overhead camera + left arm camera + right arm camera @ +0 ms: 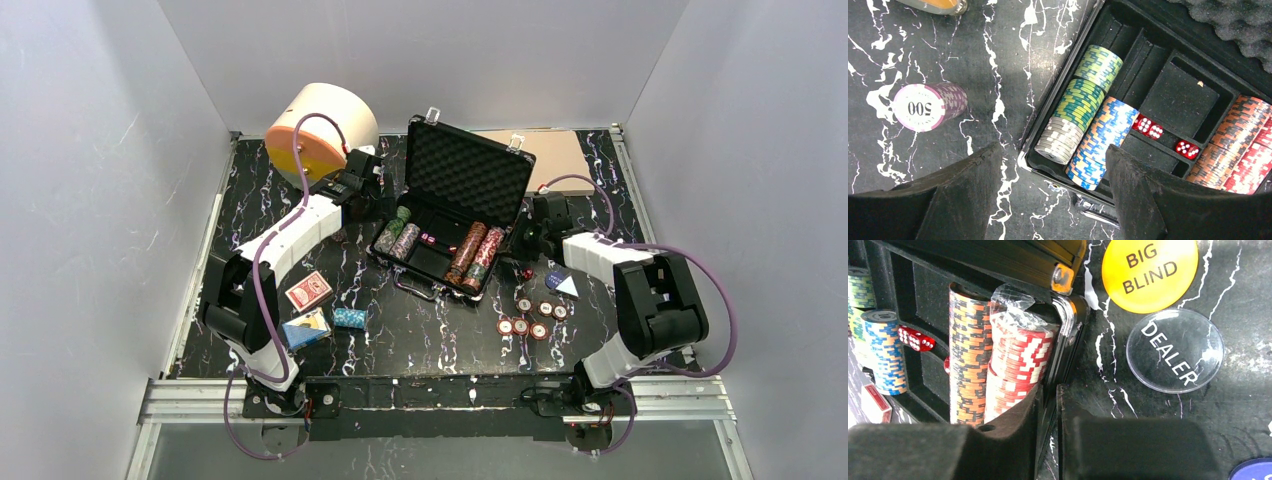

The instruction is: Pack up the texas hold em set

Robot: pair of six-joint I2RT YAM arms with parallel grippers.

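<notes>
"Chips first: how did the left side stand?"

"Left of the briefcase (465,170) lay the purple chip stack (928,106). The left end effector (1053,155) hung with fingers wide apart over the briefcase's left corner, above its chip rows (1083,105)."

"And right of the briefcase?"

"The right end effector (1048,400) had fingers nearly together astride the briefcase's right wall. I couldn't confirm a grip on it. Just right of the briefcase lay the Big Blind button (1149,272) and Dealer button (1174,350)."

"Then I'd steady the briefcase, lift each flat button by its rim, and seat it in a free pocket."
</notes>
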